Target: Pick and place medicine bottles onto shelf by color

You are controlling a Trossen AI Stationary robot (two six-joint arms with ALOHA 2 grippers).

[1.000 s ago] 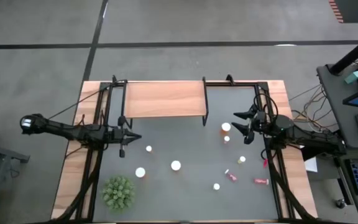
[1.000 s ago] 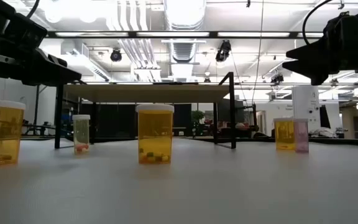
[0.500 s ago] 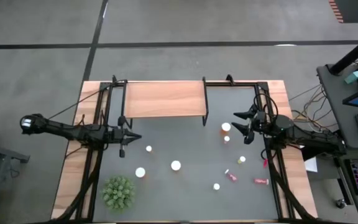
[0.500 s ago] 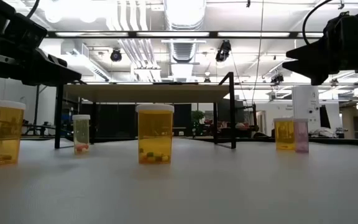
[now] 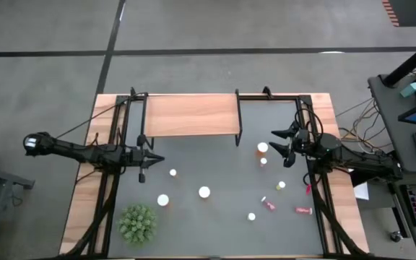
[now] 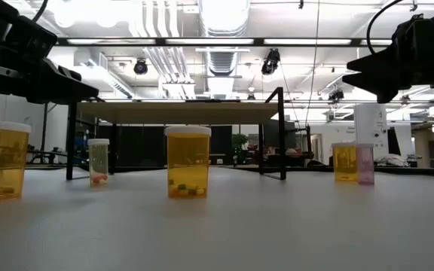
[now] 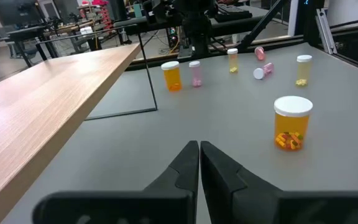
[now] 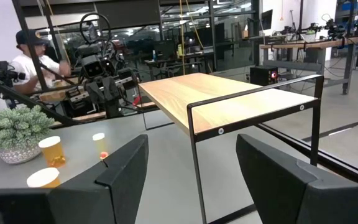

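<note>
Nothing has changed over the last second, so no sorting has started. Left gripper point(image 5: 152, 159) hangs just in front of the shelf's point(image 5: 190, 114) left legs, jaws pinched closed on nothing. The shelf board is bare; the medicine bottles point(image 5: 204, 192) sit scattered on the tabletop point(image 5: 215, 231) in front of it. Right gripper point(image 5: 276, 141) hovers off the shelf's right end, jaws spread wide, an orange bottle point(image 5: 262, 149) just beside it.
</note>
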